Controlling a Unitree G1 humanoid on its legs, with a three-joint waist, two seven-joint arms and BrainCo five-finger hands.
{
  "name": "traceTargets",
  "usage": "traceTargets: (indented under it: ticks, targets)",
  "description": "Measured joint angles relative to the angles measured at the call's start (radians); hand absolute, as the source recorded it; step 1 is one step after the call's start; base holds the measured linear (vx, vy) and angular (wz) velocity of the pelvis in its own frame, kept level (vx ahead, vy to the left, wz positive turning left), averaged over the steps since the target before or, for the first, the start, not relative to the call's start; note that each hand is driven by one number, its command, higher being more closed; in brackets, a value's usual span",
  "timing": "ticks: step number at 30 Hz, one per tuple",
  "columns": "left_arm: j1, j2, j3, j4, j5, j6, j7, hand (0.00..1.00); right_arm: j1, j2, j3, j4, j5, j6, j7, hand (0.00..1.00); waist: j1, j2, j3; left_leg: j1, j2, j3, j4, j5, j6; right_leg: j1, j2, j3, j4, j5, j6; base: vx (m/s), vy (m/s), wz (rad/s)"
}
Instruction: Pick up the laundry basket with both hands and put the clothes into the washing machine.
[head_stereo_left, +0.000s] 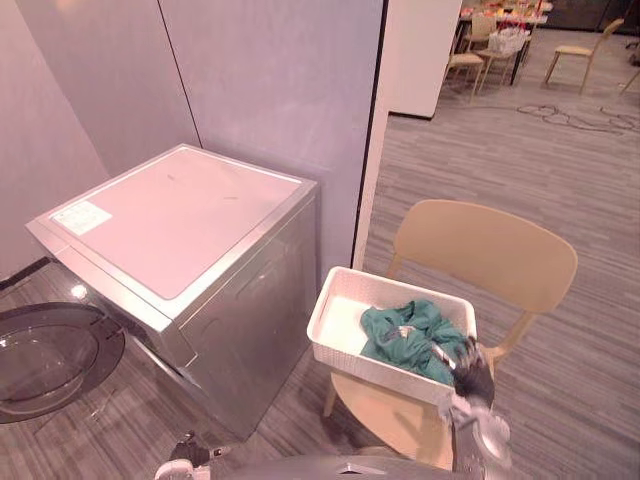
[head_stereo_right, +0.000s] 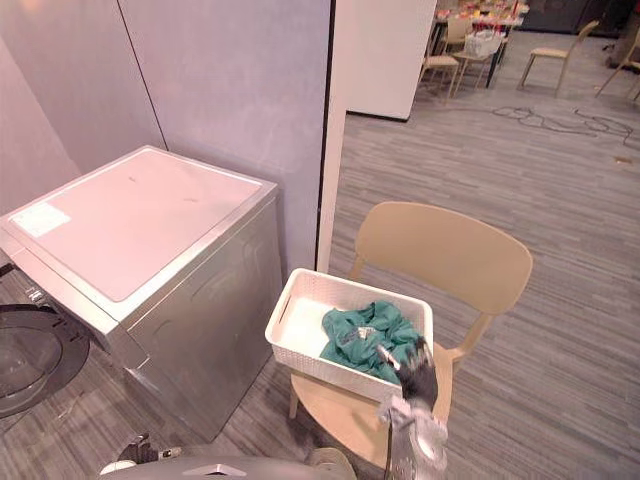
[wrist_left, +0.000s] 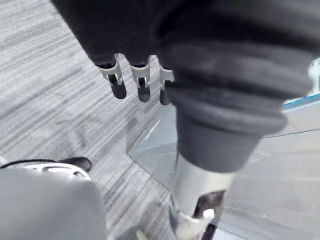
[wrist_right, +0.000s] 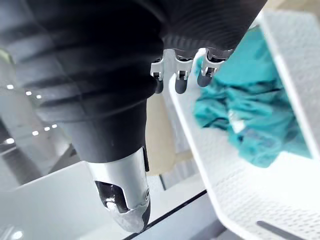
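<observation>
A white laundry basket (head_stereo_left: 335, 300) stands on the seat of a beige chair (head_stereo_left: 490, 250), with a crumpled teal garment (head_stereo_left: 410, 335) in its right half. My right hand (head_stereo_left: 472, 378) hovers at the basket's near right corner. In the right wrist view its fingers (wrist_right: 179, 82) are relaxed over the basket's rim (wrist_right: 197, 140), holding nothing, with the teal garment (wrist_right: 250, 115) just past them. The silver washing machine (head_stereo_left: 180, 230) is to the left of the chair, its round door (head_stereo_left: 45, 360) swung open. My left hand (wrist_left: 142, 82) hangs low over the floor, open and empty.
The washing machine stands against a grey wall, a narrow gap from the chair. Grey plank floor stretches to the right and behind the chair. Far back there are more chairs and a table (head_stereo_left: 500, 40) with things on it.
</observation>
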Motion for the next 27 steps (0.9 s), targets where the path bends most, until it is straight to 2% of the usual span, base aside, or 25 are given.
traceTargets:
  ticks: [2, 6, 8, 11, 12, 14, 17, 20, 25, 27]
  targets:
    - [-0.008, 0.0, -0.022, -0.001, 0.036, -0.001, 0.0, 0.0, 0.041, 0.023, 0.029, -0.167, -0.043, -0.013, 0.004, 0.0, -0.011, 0.005, 0.0, -0.011, -0.013, -0.041, -0.034, 0.021, 0.004, 0.006, 0.002, -0.002, -0.046, 0.028, 0.005, 0.08, 0.071, 0.11]
    - [-0.026, 0.001, -0.029, -0.002, 0.04, -0.001, 0.0, 0.0, 0.045, 0.023, 0.033, -0.271, -0.121, -0.035, 0.004, 0.0, -0.011, -0.005, 0.001, -0.013, -0.013, -0.069, -0.049, 0.051, 0.01, 0.019, 0.011, -0.006, -0.086, 0.05, 0.011, 0.12, 0.016, 0.06]
    - [-0.048, -0.004, -0.07, -0.003, 0.057, -0.004, -0.002, 0.0, 0.029, 0.008, 0.009, -0.278, -0.184, -0.039, 0.003, 0.0, -0.01, -0.011, 0.002, -0.016, -0.017, -0.074, -0.06, 0.054, 0.014, 0.018, 0.011, -0.01, -0.102, 0.052, 0.013, 0.11, 0.009, 0.1]
    - [-0.054, -0.021, -0.115, -0.005, 0.075, -0.008, -0.008, 0.0, 0.008, -0.063, -0.005, -0.275, -0.267, -0.033, 0.003, 0.0, -0.008, -0.013, 0.007, -0.039, -0.021, -0.079, -0.064, 0.054, 0.014, 0.002, 0.009, -0.016, -0.108, 0.054, 0.015, 0.08, 0.009, 0.08]
    - [-0.067, -0.021, -0.147, -0.019, 0.077, -0.009, -0.014, 0.0, -0.037, -0.159, -0.005, -0.268, -0.315, -0.028, 0.007, 0.0, -0.007, -0.025, 0.021, -0.076, -0.023, -0.081, -0.055, 0.058, 0.019, -0.043, 0.008, -0.011, -0.084, 0.055, 0.014, 0.05, 0.0, 0.05]
    - [-0.084, -0.02, -0.163, -0.036, 0.082, -0.01, -0.025, 0.0, -0.102, -0.25, -0.004, -0.258, -0.354, -0.019, 0.012, 0.0, -0.008, -0.036, 0.065, -0.099, -0.024, -0.084, -0.033, 0.059, 0.02, -0.074, 0.007, -0.005, -0.059, 0.055, 0.014, 0.02, -0.007, 0.04]
    - [-0.115, -0.017, -0.194, -0.043, 0.096, -0.009, -0.034, 0.0, -0.266, -0.444, 0.035, -0.105, -0.42, -0.011, 0.039, 0.0, -0.008, -0.039, 0.126, -0.143, -0.025, -0.107, -0.001, 0.058, 0.02, -0.11, 0.003, -0.008, -0.027, 0.055, 0.013, -0.06, -0.016, 0.16]
    - [-0.123, -0.017, -0.199, -0.08, 0.096, -0.01, -0.046, 0.0, -0.427, -0.6, 0.155, 0.11, -0.505, 0.001, 0.073, 0.0, 0.004, -0.022, 0.162, -0.2, -0.025, -0.127, 0.027, 0.065, 0.019, -0.146, -0.001, -0.029, -0.021, 0.056, 0.01, -0.1, -0.026, 0.2]
    - [-0.147, -0.018, -0.215, -0.113, 0.066, -0.018, -0.045, 0.0, -0.65, -0.687, 0.231, 0.454, -0.556, 0.031, 0.082, 0.0, 0.024, 0.014, 0.228, -0.277, -0.025, -0.157, 0.031, 0.096, 0.016, -0.205, -0.005, -0.05, -0.024, 0.078, 0.005, -0.13, -0.013, 0.21]
    - [-0.157, -0.018, -0.216, -0.12, 0.031, -0.024, -0.043, 0.0, -0.712, -0.687, 0.234, 0.568, -0.572, 0.043, 0.078, 0.0, 0.033, 0.015, 0.248, -0.313, -0.024, -0.158, 0.044, 0.101, 0.016, -0.237, -0.005, -0.049, -0.016, 0.085, 0.003, -0.09, 0.001, 0.07]
